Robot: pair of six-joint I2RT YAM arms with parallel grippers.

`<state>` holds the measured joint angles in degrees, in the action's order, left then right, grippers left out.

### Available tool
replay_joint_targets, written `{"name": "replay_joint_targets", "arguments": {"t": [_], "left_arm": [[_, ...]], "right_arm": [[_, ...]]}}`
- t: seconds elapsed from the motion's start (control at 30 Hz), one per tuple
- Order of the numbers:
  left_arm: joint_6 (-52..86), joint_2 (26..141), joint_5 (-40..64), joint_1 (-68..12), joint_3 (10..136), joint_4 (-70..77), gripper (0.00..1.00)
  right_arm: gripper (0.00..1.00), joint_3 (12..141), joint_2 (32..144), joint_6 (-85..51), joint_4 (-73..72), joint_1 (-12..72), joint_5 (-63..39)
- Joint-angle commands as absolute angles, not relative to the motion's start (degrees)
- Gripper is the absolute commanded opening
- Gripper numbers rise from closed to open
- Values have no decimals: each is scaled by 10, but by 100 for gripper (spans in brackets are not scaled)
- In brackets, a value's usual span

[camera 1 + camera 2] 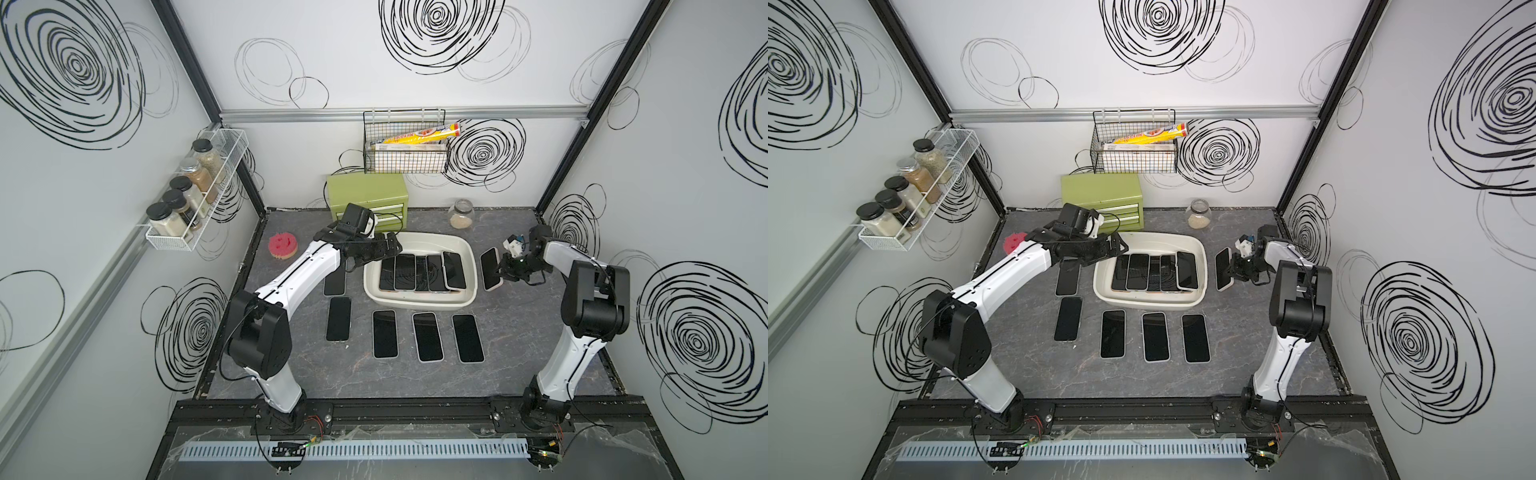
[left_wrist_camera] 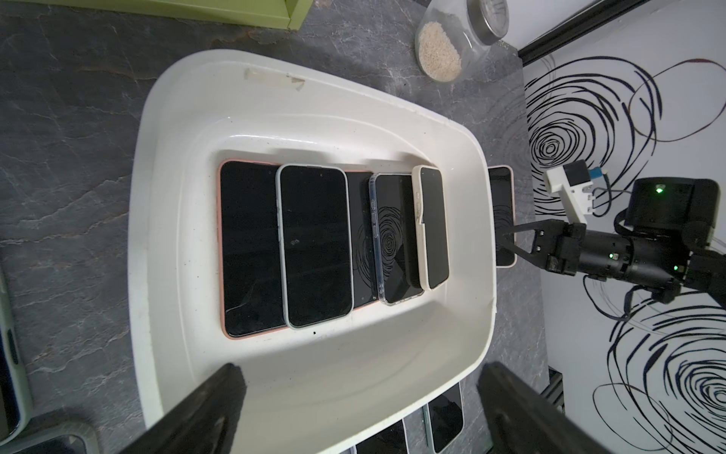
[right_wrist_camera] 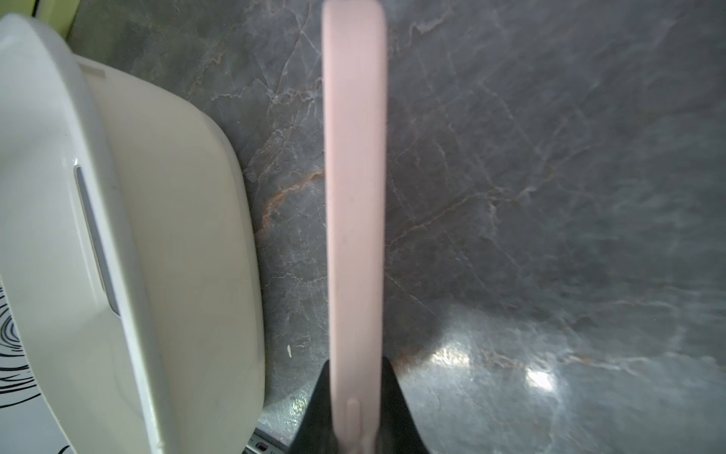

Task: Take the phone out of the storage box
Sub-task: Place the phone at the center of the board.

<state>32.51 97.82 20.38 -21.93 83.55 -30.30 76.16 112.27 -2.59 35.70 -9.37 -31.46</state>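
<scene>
In storage box, 5 phones; in right claw, 1 phone.

I am finding nothing legible here. The yellow box lying in the wire basket is carrying printed characters, but in both top views they are showing too small and blurred for me to read.

The storage box sits mid-bench with five phones side by side in it. Four more phones lie in a row on its near side, and another phone lies to its left. To the right of the box, the right pincer grips a phone. Behind the box stands a drawer chest, with a jar far right and a sponge far left.
</scene>
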Motion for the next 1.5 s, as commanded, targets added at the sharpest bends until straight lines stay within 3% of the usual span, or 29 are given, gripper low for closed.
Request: {"name": "replay_joint_targets", "arguments": {"t": [0.0, 0.3, 0.4, 0.57, 0.97, 1.17, 1.47], "left_arm": [[316, 977, 200, -214, 833, -303, 99], [311, 976, 199, -215, 821, -304, 99], [309, 974, 197, -214, 818, -306, 99], [306, 973, 193, -214, 817, -308, 99], [303, 963, 186, -214, 813, -315, 99], [305, 959, 185, -214, 808, -313, 99], [309, 948, 171, -216, 797, -312, 99]], "right_arm": [[0, 750, 1207, -34, 262, -60, -327], [2, 801, 1271, -32, 290, -60, -312], [9, 807, 1281, -31, 294, -60, -303], [36, 810, 1291, -38, 304, -63, -270], [59, 845, 1301, -46, 343, -101, -233], [63, 854, 1301, -55, 357, -105, -210], [66, 900, 1312, -85, 407, -107, -87]]}}
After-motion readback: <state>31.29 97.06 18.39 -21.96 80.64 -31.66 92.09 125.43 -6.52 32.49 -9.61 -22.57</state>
